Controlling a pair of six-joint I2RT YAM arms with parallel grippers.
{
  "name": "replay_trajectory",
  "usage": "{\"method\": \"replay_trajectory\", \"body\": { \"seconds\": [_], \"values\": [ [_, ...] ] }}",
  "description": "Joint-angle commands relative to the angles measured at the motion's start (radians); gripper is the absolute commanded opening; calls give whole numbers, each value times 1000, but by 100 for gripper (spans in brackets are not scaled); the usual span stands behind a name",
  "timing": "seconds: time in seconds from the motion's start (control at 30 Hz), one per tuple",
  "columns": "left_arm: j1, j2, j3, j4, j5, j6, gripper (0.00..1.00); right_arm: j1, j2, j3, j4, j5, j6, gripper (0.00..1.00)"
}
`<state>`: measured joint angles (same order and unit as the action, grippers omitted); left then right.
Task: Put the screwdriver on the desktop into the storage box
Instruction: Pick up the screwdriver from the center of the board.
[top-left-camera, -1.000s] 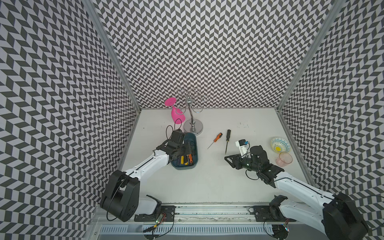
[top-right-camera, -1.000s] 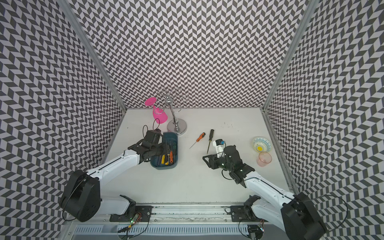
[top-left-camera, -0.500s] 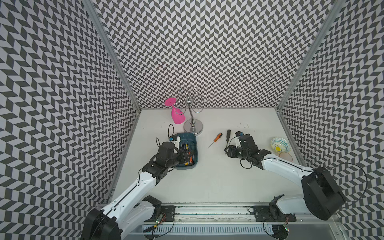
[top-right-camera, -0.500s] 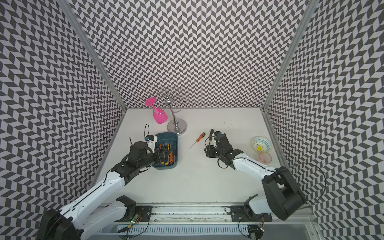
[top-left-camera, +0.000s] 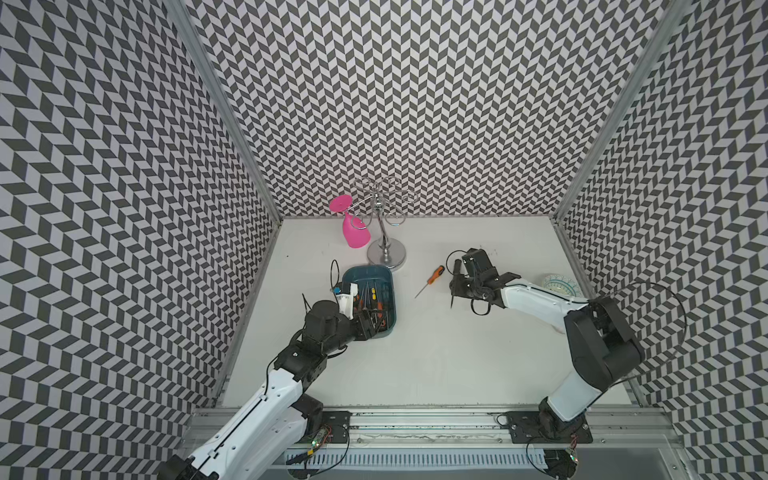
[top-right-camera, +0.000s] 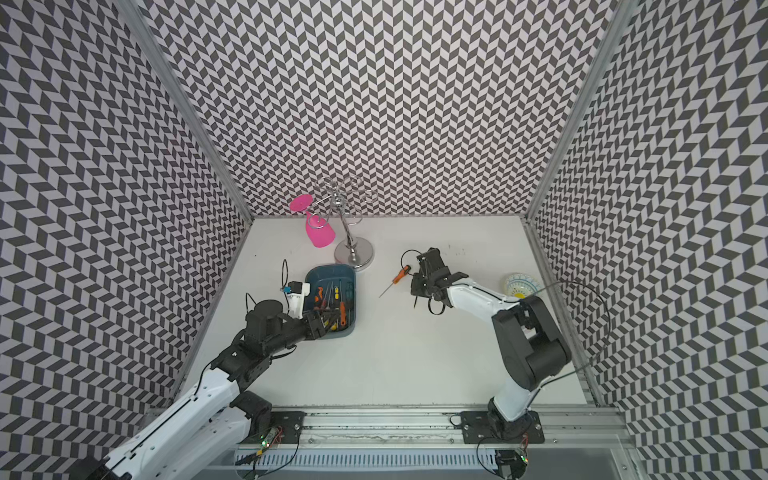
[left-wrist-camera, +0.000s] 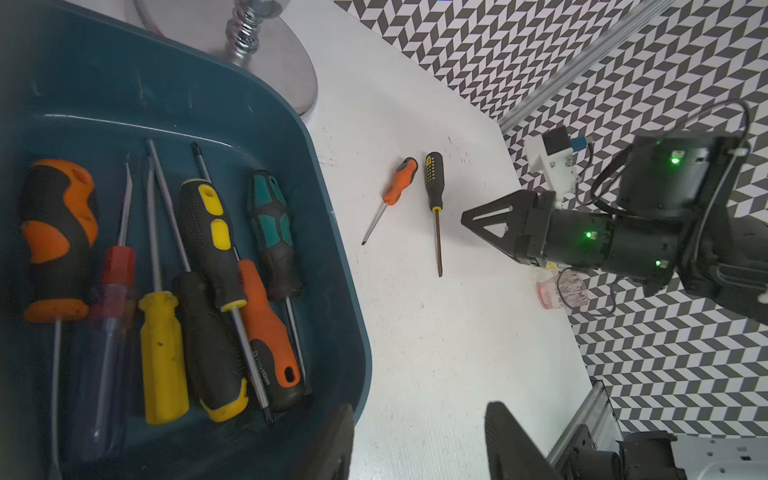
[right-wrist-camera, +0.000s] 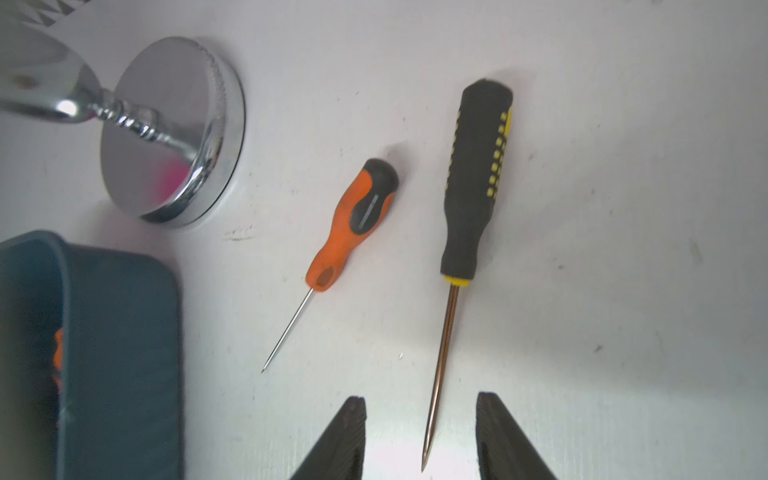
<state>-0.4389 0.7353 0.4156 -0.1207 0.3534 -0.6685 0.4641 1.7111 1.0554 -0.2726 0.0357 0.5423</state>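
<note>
While the left tool (left-wrist-camera: 419, 407) hangs open by the storage box (left-wrist-camera: 249, 104), the right tool (right-wrist-camera: 420, 399) hovers open over the black-and-yellow screwdriver (right-wrist-camera: 473, 187) on the surface (right-wrist-camera: 623, 249), a reach that next needs lowering and closing.

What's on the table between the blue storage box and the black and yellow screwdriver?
The small orange-handled screwdriver, lying apart from the storage box and the black-and-yellow screwdriver; the right wrist view shows it.

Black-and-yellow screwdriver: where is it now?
The black-and-yellow screwdriver lies on the desktop, with the orange screwdriver between it and the storage box; the right wrist view shows its tip between the right gripper's open jaws.
</note>
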Motion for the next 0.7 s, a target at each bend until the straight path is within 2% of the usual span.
{"method": "replay_trajectory", "body": {
  "seconds": [0.0,0.37,0.67],
  "values": [
    [-8,-24,-7,32,20,-4,54,-21,59,69,-41,61,-1,47],
    [-9,-49,-21,22,30,-19,54,-44,235,226,-84,38,-16,46],
    [-9,-55,-25,26,28,-29,54,-45,314,271,-98,41,-34,38]
  ]
}}
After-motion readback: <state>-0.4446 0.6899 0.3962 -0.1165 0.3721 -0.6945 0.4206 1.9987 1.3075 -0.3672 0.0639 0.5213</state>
